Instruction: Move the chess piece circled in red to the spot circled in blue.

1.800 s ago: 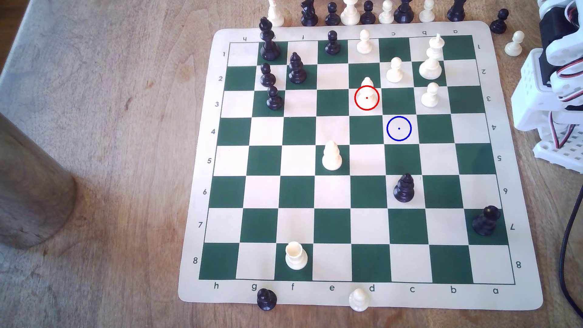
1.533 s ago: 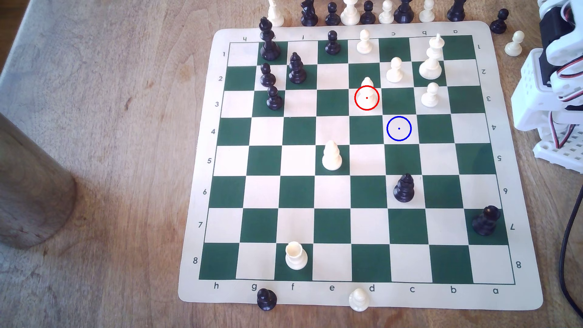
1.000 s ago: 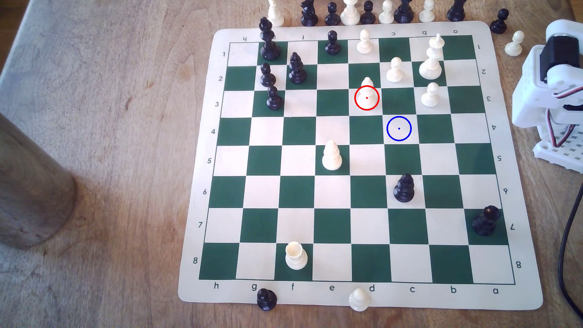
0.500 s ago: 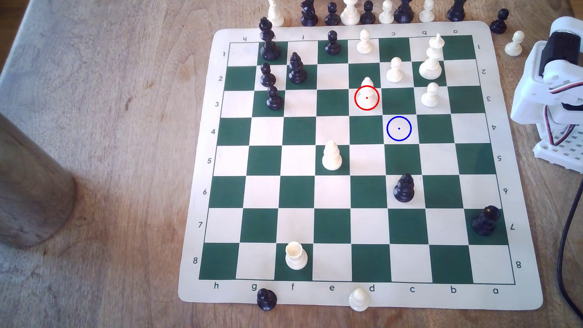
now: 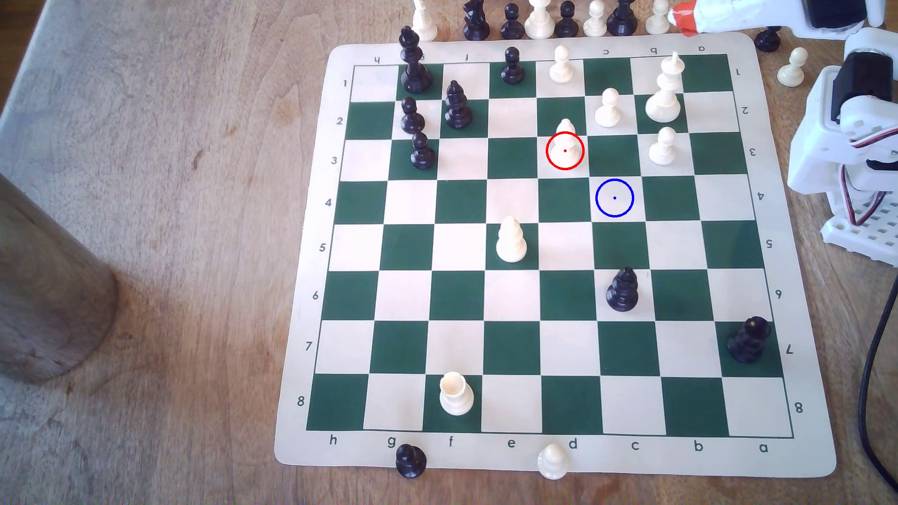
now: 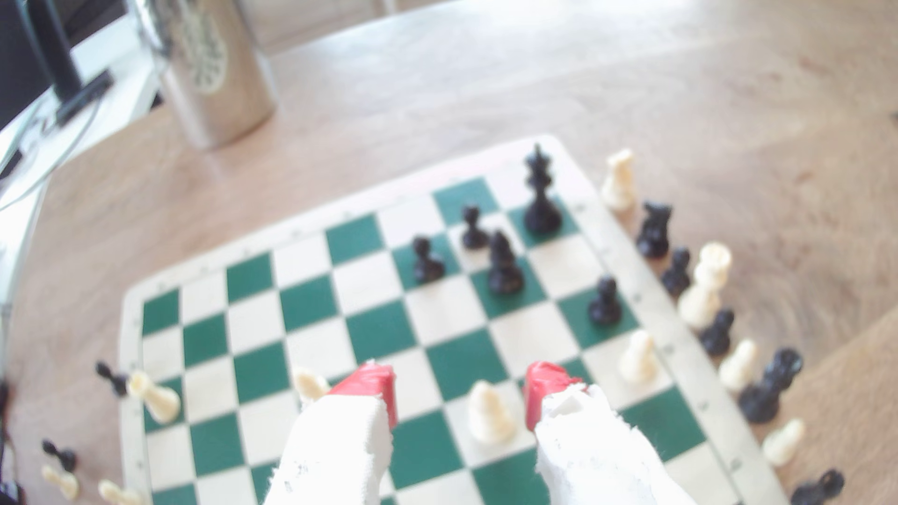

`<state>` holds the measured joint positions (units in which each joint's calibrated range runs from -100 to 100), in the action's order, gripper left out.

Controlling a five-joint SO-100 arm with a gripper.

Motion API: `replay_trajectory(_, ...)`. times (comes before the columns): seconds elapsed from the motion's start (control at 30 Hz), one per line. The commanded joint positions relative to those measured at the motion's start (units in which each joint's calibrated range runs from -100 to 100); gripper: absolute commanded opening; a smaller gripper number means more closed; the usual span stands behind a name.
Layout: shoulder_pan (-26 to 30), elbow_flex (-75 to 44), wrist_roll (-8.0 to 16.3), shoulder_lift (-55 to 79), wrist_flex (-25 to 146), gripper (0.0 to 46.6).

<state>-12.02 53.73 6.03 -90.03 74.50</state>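
The cream bishop point(image 5: 565, 145), ringed in red, stands upright on the cream square where file d meets rank 3, its base inside the ring and its pointed head rising over the green square behind. The blue-ringed square point(image 5: 614, 197) is the cream square at c4, diagonally next to it toward the exterior view's lower right, with nothing standing on it.

Half a second ago the top right corner of the exterior view held only the row of spare pieces and the arm's white shoulder housing. Now the gripper point(image 5: 680, 17) has swung in along the top edge, its red-tipped end reaching above the far border of the chess mat point(image 5: 301, 451), well apart from the bishop. No piece on the board has shifted.

In the wrist view the gripper point(image 6: 459, 393) has its two white-wrapped fingers point(image 6: 340, 437) spread wide with red tips, a gap of board between them and nothing held. A cream piece point(image 6: 491, 412) shows in that gap near one tip; the blur keeps me from saying which piece it is.

Readable writing is limited to the mat's border: files h, g, f, e, d, c, b, a along the near edge, the same letters upside down along the far edge, and ranks 1 to 8 down both sides. A metal cup point(image 6: 214, 68) stands on the wooden table point(image 5: 146, 243) off the mat; it bears a pale round emblem, too blurred to read.
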Motion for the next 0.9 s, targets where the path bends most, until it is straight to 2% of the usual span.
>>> replay_trajectory(0.0, -0.69, -3.14, 3.27, 7.09, -0.38, 14.9)
replay_trajectory(0.17, -1.32, -3.86, 5.42, 17.02, -4.72, 15.0)
replay_trajectory(0.27, -1.86, -3.86, 5.71, 21.69, -7.43, 14.8)
replay_trajectory(0.4, -2.41, -4.41, 5.27, 27.89, -9.88, 15.2)
replay_trajectory(0.6, -2.88, -8.67, 3.37, 37.14, -11.44, 15.6)
replay_trajectory(0.87, -0.85, -12.57, 3.32, 46.91, -13.24, 16.0)
